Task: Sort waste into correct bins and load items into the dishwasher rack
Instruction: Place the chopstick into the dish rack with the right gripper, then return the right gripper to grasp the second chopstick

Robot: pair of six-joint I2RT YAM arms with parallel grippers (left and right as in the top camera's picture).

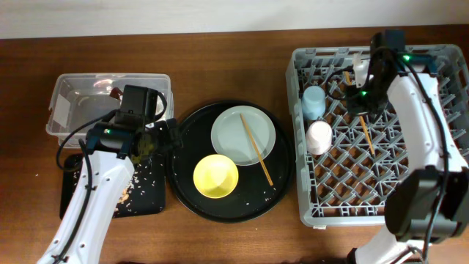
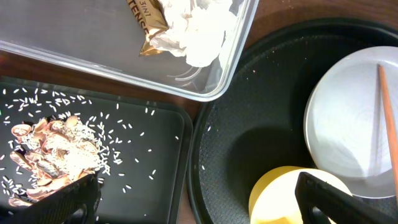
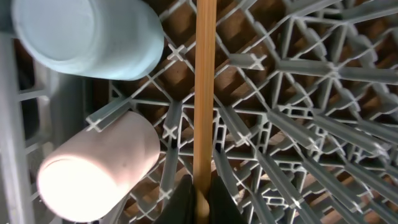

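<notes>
The left arm rises from the table's near left corner and slants right, so the left gripper (image 1: 150,138) hangs over the seam between the black tray (image 1: 150,192) and the round tray (image 1: 280,183), near a corner of the tub (image 1: 62,110). Its jaws are spread wide with nothing between them. The right arm arches up along the right side of the rack (image 1: 344,191) and bends left. The right gripper (image 3: 202,194) points down, its jaws shut just above the middle of a chopstick (image 3: 204,93). This pale, straight wooden stick lies over the rack's lattice, just right of the blue cup (image 1: 314,101) and pink cup (image 1: 319,137), which stand on end. A second chopstick (image 1: 256,150) lies across the plate (image 1: 234,136), beside the bowl (image 1: 215,177). Scraps (image 2: 53,155) sit in the black tray, while the wrapper (image 2: 146,22) and tissues (image 2: 199,28) are in the tub.
</notes>
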